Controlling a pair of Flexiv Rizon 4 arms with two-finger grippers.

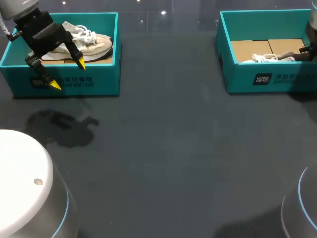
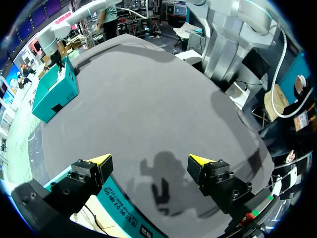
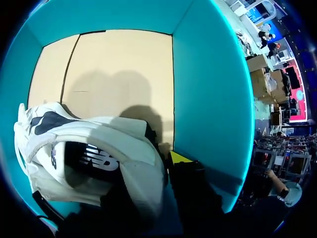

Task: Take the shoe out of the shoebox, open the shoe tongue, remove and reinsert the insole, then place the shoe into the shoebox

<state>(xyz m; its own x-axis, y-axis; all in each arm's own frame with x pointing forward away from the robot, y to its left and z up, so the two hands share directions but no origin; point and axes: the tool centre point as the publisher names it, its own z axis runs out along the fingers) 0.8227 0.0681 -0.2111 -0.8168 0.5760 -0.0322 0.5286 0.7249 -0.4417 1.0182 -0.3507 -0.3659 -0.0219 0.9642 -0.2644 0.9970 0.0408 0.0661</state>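
Shoe (image 1: 270,58) inside right-hand shoebox (image 1: 292,79)

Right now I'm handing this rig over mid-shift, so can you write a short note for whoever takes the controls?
Left gripper: open and empty, above the front wall of the left teal cardboard shoebox. A beige lace-up sneaker lies inside that box.
Right gripper: down inside the right teal cardboard shoebox, against the white sneaker with dark lining. It grips the sneaker.
Done: the white sneaker has been put back; both sneakers are in their boxes.
Left: letting go of the white sneaker and drawing the right gripper out.
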